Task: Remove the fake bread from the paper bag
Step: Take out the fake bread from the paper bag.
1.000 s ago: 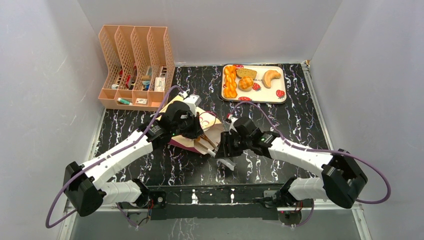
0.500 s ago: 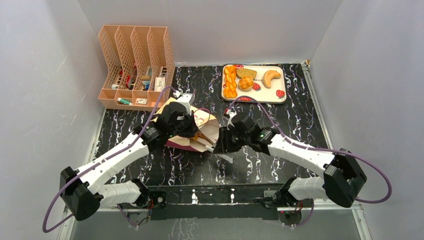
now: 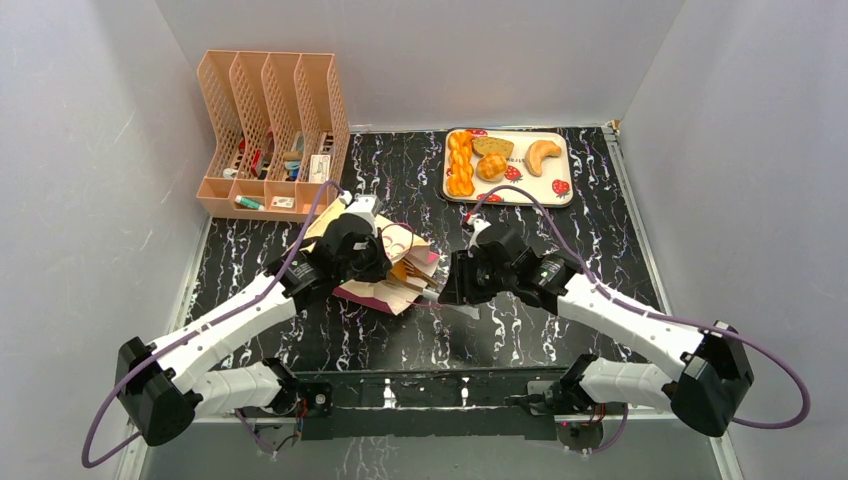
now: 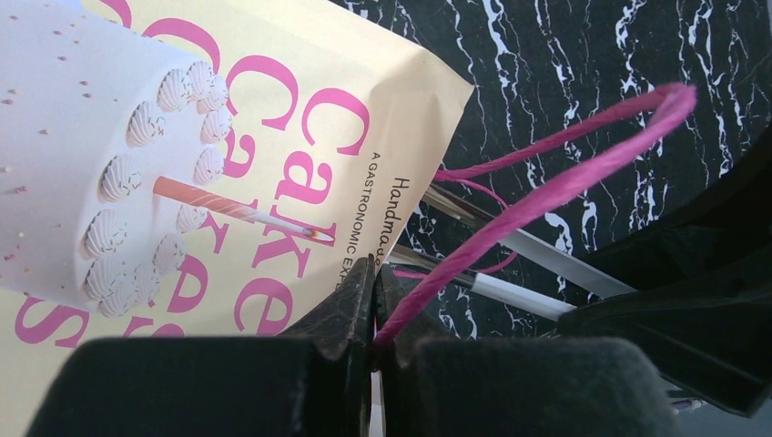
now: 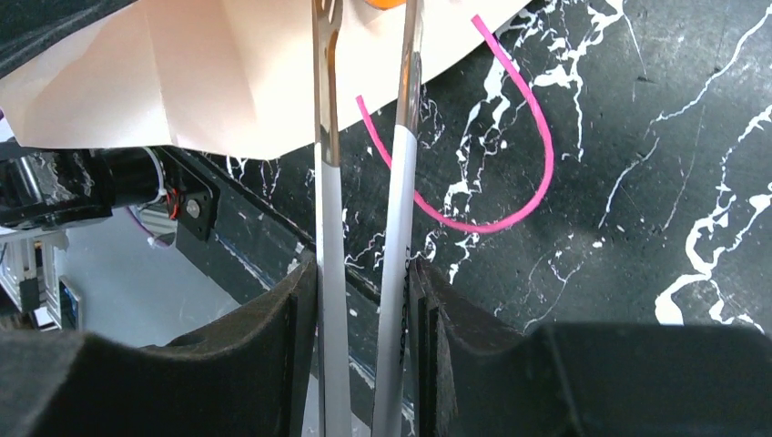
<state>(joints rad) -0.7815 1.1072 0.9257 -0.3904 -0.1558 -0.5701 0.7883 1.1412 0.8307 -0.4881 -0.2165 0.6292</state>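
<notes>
The right gripper (image 5: 364, 282) is reaching in from the right of the paper bag (image 3: 395, 272), its jaws squeezing the two white-sleeved arms of a pair of metal tongs (image 5: 401, 182). The tongs are pointing into the bag's open mouth. In the right wrist view a sliver of something orange (image 5: 382, 4) is showing between the tong tips at the top edge, against the bag's cream paper. Too little of it is showing to name the piece. One magenta cord handle (image 5: 537, 173) is lying in a loose loop on the black marbled table (image 3: 560, 250), just beside the bag's mouth.

The left gripper (image 4: 373, 337) is sitting over the bag's left part, its jaws pressed together and pinching the other cord handle (image 4: 546, 187), which is arching up and away from the fingertips. The bag is lying on its side under it, the pink "Cakes" lettering and a white cake picture facing up.

Beyond the bag and to its right, a strawberry-print tray (image 3: 535, 190) is holding a braided loaf (image 3: 460, 163), a round bun (image 3: 490, 167), a brownish piece (image 3: 492, 146) and a croissant (image 3: 543, 154), all well apart from the bag.

Beyond the bag and to its left, a peach plastic file rack (image 3: 270, 100) is standing against the back wall with small items in its compartments.
</notes>
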